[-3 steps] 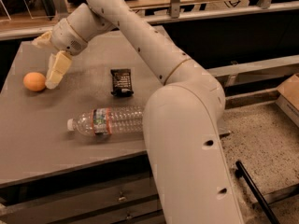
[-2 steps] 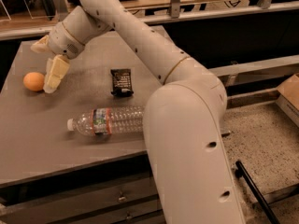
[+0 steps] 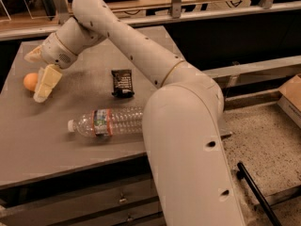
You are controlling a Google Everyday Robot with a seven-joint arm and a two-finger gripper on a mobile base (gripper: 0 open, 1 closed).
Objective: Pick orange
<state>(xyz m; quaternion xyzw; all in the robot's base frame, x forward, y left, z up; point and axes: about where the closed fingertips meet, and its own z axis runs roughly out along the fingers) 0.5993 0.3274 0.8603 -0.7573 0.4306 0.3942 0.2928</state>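
The orange (image 3: pixel 29 82) sits on the far left of the grey table (image 3: pixel 33 149), touching the table top and not lifted. The gripper (image 3: pixel 35 75) is right at it with its fingers spread apart; one cream finger (image 3: pixel 47 83) stands just right of the fruit. Further right lies a dark snack packet (image 3: pixel 122 83). Nearer, a clear plastic bottle (image 3: pixel 110 121) lies on its side.

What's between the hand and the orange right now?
Nothing visible. The hand is open at the far corner of the table, right beside the orange, with no object between them. The bottle and the dark packet lie elsewhere on the table, off that line.
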